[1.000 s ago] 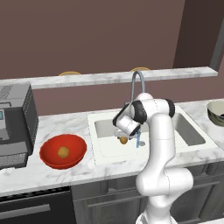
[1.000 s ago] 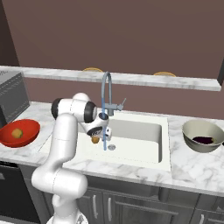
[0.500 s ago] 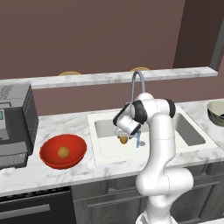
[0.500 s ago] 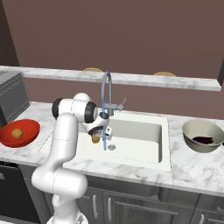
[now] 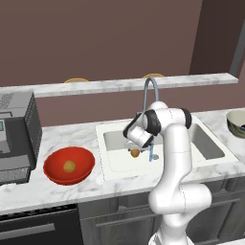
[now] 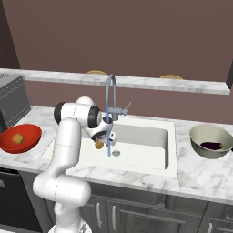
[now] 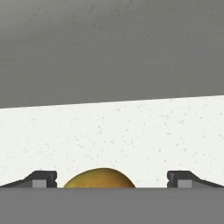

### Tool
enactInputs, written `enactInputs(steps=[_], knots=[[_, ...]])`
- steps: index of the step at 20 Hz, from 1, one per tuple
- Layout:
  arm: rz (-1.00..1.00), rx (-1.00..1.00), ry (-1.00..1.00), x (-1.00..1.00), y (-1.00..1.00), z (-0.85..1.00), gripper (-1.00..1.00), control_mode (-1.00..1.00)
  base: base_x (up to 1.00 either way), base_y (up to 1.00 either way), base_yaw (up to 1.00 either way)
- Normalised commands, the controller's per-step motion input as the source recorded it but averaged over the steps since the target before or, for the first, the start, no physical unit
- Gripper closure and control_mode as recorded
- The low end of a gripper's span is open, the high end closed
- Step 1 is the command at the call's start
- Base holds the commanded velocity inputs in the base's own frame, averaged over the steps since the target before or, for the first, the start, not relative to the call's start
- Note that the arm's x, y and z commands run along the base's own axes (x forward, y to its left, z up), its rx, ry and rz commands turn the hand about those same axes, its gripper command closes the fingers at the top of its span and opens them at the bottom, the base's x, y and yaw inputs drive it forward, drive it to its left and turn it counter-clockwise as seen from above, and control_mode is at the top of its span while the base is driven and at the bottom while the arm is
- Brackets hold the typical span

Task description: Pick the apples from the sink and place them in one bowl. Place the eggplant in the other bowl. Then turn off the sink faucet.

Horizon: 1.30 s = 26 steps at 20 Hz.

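Gripper (image 7: 112, 179) is down in the sink (image 5: 213, 146), near its left wall, fingers spread wide and gripping nothing. Second apple (image 7: 99, 178) sits right between the tips in the hand view, not yet touched as far as I can tell. From the base cams the same apple (image 5: 135, 153) rests on the sink floor just under the hand, beside the water stream.

First apple (image 5: 70, 166) is already in the red bowl (image 5: 57, 176) on the counter left of the sink. Eggplant (image 6: 211, 145) is in the grey bowl (image 6: 200, 146) on the counter right of the sink. Faucet (image 6: 110, 98) at the sink's back edge is running, water falling close to the drain.

Handling, my read: the apple is small, round, rigid and light, and likely wet and slick from the water, so it could roll or squirt out if I pinch off-centre. I'd come down a bit more and close across its widest part, tips level with its middle. No crush risk to speak of. The floor is flat, so nothing stops it from rolling.

Text: none I can read. Dark appliance (image 5: 16, 139) at the counter's far left has a small panel, too small to make out any markings.
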Motion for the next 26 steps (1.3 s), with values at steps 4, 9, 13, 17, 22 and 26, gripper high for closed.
enactInputs(steps=[4,9,13,17,22,26], knots=[[-0.01,0.0,0.02,0.0,0.06,-0.02,-1.0,-1.0,0.0,0.0,0.0],[-0.01,0.0,0.01,-0.01,0.04,-0.01,-1.0,-1.0,0.0,0.0,0.0],[-0.02,0.0,0.0,-0.07,0.03,0.0,-1.0,-1.0,0.0,0.0,0.0],[-0.02,0.0,0.0,-0.2,0.02,0.0,-1.0,-1.0,0.0,0.0,0.0],[-0.03,0.0,0.0,-0.25,0.01,0.0,-1.0,-1.0,0.0,0.0,0.0],[-0.03,0.0,0.0,-0.25,0.03,0.0,-1.0,-1.0,0.0,0.0,0.0]])
